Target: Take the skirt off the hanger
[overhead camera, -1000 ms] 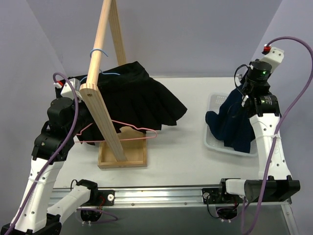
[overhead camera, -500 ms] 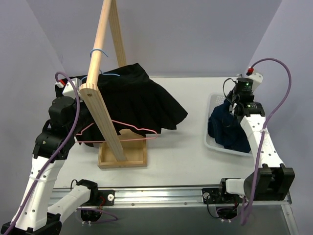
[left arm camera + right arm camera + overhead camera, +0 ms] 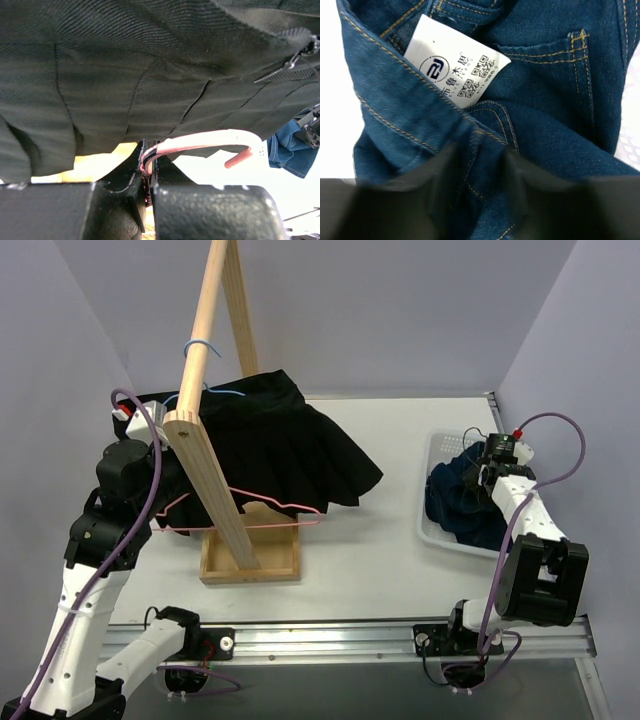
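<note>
A white label [image 3: 455, 70] sewn inside the waistband of the blue denim garment [image 3: 545, 100] carried the only readable print, seen from the right wrist view. It bore a round logo with two letters, perhaps "RJ", beside a row of four Chinese characters too small to tell. Under them ran a tiny Latin line ending in "JEANS", then two square QR codes.

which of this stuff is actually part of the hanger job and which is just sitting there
Likely the job: pink hanger, pinched in the left gripper; denim garment in the white basket; right gripper at it.
Just sitting there: black skirt, blue hanger, wooden rack.
</note>
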Controlling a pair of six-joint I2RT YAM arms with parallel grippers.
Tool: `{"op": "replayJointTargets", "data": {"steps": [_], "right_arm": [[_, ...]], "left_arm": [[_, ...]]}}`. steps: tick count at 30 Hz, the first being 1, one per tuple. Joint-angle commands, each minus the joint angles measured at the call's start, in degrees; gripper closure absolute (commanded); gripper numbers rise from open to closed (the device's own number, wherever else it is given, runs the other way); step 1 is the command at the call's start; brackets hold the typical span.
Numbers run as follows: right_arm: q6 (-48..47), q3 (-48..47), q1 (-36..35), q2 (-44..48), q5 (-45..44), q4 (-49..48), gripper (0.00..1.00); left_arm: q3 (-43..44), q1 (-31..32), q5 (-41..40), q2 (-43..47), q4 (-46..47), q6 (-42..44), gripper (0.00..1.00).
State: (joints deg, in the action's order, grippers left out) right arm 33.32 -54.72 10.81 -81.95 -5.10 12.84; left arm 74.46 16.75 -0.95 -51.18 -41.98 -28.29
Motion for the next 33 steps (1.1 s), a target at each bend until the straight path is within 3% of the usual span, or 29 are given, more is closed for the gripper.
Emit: {"op": "replayJointTargets", "data": {"steps": [1,3,4,9,19,22,26,28,33], "right_arm": [[-1.2,-1.2,-0.4,1.3,-0.8,4.3,0.44],[-3.3,-4.1,-1.3,2.2,-4.0,6.7,0.23],[-4.0,-5.2,-2.2,3.8,-5.5,9.0,0.00],[-8.0,-13.7,-10.0,8.4,-8.9,14.3,0.00],[-11.5,-20.3,-21.3,21.2,16.8,10.7,0.00],[-11.3,-22.3,-23.6,22.1,26.2,9.1,0.02],[-13.0,-21.7,-31.9,21.6,37.3,6.1,0.07],[-13.8,-21.6,-36.4,20.7,34.7,6.8,0.13],[-15.8,-21.0,-50.2,19.6,32.3,5.3,0.16]], "left_arm": [[0.3,-0.2,0.5,0.7,-0.6,1.3,0.98],[0.8,-0.2,0.3,0.3,-1.3,2.0,0.98],[1.0,-0.2,0.2,-0.1,-1.5,2.3,0.98],[1.8,-0.2,-2.3,-0.3,-3.2,3.9,0.98],[4.6,-0.2,-3.4,-0.1,-7.2,4.7,0.98],[5.7,-0.2,-3.5,-0.3,-8.0,4.8,0.98],[8.2,-0.2,-3.7,-1.3,-9.7,4.6,0.98],[9.6,-0.2,-3.8,-1.8,-10.2,4.4,0.98],[12.0,-0.1,-3.4,-3.1,-11.7,4.2,0.98]]}}
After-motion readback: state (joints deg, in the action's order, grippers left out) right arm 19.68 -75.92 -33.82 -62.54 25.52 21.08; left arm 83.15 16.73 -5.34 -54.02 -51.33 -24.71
